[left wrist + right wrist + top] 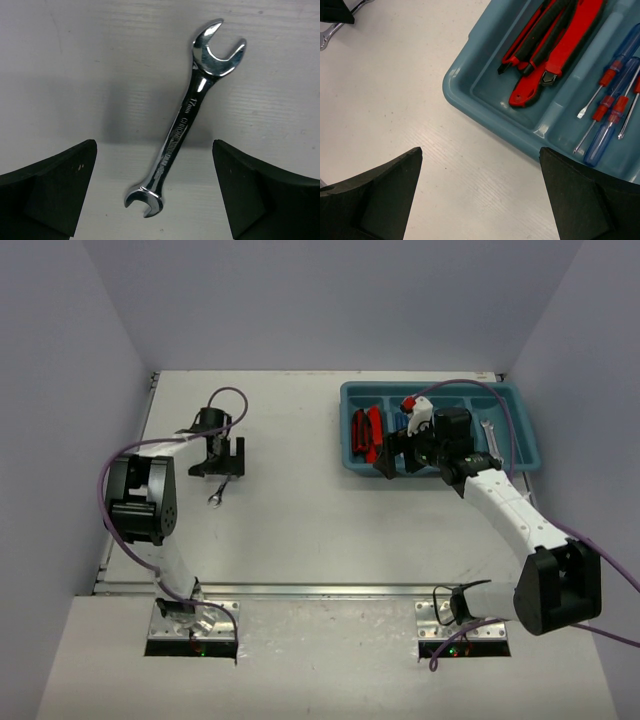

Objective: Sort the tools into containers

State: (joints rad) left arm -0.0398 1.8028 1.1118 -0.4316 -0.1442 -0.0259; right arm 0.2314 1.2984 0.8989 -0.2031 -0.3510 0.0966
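A small silver wrench [180, 127] lies flat on the white table, between and just beyond my open left gripper's [154, 165] fingers; nothing is gripped. In the top view the left gripper [218, 472] hovers just behind the wrench [215, 498]. My right gripper [480, 165] is open and empty over bare table at the near left corner of the teal tray [470, 105]. Red-and-black knives [555, 40] lie in the tray's leftmost compartment and blue-handled screwdrivers [612, 100] in the one beside it. In the top view the right gripper [398, 462] covers part of the tray [430, 386].
Another silver wrench [489, 435] lies in a right-hand compartment of the tray. The table's far edge meets grey walls at the back and sides. The left arm's purple cable [232, 400] loops above its wrist.
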